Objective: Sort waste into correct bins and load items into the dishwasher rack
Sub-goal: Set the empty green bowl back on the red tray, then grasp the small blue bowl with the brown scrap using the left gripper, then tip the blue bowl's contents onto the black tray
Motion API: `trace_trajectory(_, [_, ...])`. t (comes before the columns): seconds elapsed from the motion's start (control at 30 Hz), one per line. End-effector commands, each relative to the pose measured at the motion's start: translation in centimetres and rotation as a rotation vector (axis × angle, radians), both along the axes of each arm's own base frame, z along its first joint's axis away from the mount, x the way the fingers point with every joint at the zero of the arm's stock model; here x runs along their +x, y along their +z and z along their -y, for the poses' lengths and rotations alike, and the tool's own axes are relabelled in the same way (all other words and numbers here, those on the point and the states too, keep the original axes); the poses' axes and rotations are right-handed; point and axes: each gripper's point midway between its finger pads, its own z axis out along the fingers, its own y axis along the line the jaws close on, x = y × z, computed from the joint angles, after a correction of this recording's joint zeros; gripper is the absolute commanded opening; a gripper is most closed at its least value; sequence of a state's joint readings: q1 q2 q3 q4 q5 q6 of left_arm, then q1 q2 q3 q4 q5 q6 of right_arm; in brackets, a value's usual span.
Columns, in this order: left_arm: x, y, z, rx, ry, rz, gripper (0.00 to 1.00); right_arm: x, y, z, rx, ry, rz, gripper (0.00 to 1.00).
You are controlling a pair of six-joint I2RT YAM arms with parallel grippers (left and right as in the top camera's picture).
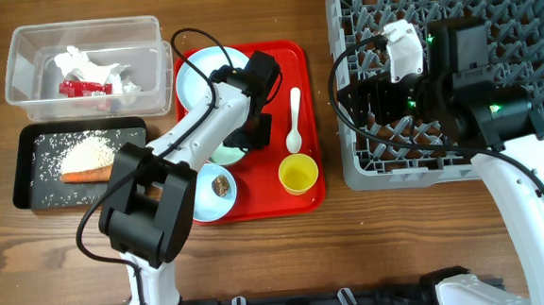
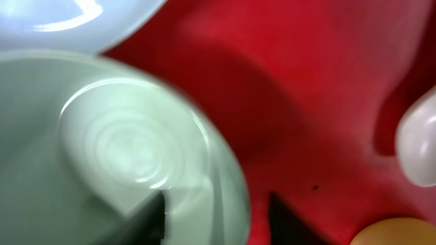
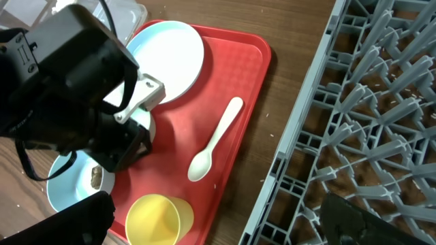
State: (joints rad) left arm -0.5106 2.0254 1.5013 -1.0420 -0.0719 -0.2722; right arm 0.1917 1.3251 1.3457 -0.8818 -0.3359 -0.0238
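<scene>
My left gripper (image 1: pixel 250 135) is open and low over the red serving tray (image 1: pixel 275 198). It straddles the rim of the pale green bowl (image 1: pixel 222 156), one finger inside and one outside (image 2: pixel 225 221). The bowl (image 2: pixel 122 143) sits beside the light blue plate (image 1: pixel 206 76). The white spoon (image 1: pixel 295 123), the yellow cup (image 1: pixel 298 175) and the light blue bowl (image 1: pixel 207 202) holding the brown lump (image 1: pixel 221 184) are on the same tray. My right gripper (image 3: pixel 225 228) is open and empty above the left edge of the grey rack (image 1: pixel 358 166).
The clear tub (image 1: pixel 21 73) at back left holds white tissue (image 1: pixel 82 62) and the red wrapper (image 1: pixel 79 87). The black tray (image 1: pixel 22 172) in front of it holds rice (image 1: pixel 83 150) and the carrot (image 1: pixel 86 173). A strip of bare wood lies between the red tray and the rack.
</scene>
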Motion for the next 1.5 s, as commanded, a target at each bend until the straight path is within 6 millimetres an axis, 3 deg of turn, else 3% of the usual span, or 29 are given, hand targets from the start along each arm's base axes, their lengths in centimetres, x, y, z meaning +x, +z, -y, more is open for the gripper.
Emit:
trace_trajectory(0.0, [-0.5,1.9,-0.5,0.017,0.057,0.001,0.55,0.4,0.5,0.0,0.004,-0.005,0.014,1.00])
trace_trajectory(0.1, [-1.6,5.6,-1.1,-0.006,0.190,0.036,0.57,0.4,0.4,0.0,0.001,-0.002,0.016,1.00])
trace_trajectory(0.17, [-4.0,6.5,-1.6,0.032,0.199,-0.017,0.58,0.4,0.4,0.0,-0.002,-0.003,0.015,1.00])
trace_trajectory(0.27, [-7.7,3.6,-1.1,0.097,0.173,-0.088,0.56,0.4,0.4,0.0,-0.003,-0.003,0.014,1.00])
trace_trajectory(0.33, [-10.2,0.6,-1.0,0.135,0.162,-0.111,0.47,0.4,0.4,0.0,-0.003,-0.003,0.015,1.00])
trace_trajectory(0.5, [-10.8,-1.6,-2.3,0.176,0.203,-0.082,0.44,0.4,0.4,0.0,-0.003,-0.002,0.014,1.00])
trace_trajectory(0.57, [-10.8,-2.4,-2.3,0.167,0.204,-0.073,0.29,0.4,0.4,0.0,-0.003,-0.003,0.013,1.00])
trace_trajectory(0.6, [-10.9,-2.5,-2.4,0.167,0.204,-0.073,0.10,0.3,0.3,0.0,-0.003,-0.003,0.011,1.00])
trace_trajectory(0.63, [-10.9,-2.5,-2.4,0.167,0.203,-0.073,0.04,0.3,0.3,0.0,-0.003,-0.003,0.011,1.00])
trace_trajectory(0.7, [-11.0,-2.2,-2.3,0.163,0.204,-0.075,0.04,0.4,0.4,0.0,-0.002,-0.003,0.013,1.00])
trace_trajectory(0.83, [-10.3,1.3,-2.2,0.128,0.208,-0.042,0.04,0.4,0.4,0.0,-0.001,-0.004,0.013,1.00])
trace_trajectory(1.03, [-8.7,10.2,-2.4,-0.098,0.189,0.100,0.04,0.4,0.4,0.0,-0.001,-0.004,0.014,1.00])
trace_trajectory(1.13, [-7.3,14.5,-6.7,-0.216,0.279,0.214,0.04,0.4,0.4,0.0,-0.001,-0.004,0.014,1.00])
trace_trajectory(1.27, [-3.3,17.4,-13.0,-0.467,0.391,0.336,0.04,0.4,0.4,0.0,-0.001,-0.004,0.014,0.99])
trace_trajectory(1.47, [-0.3,16.2,-21.8,-0.880,0.493,0.409,0.04,0.5,0.5,0.0,0.000,-0.004,0.022,1.00])
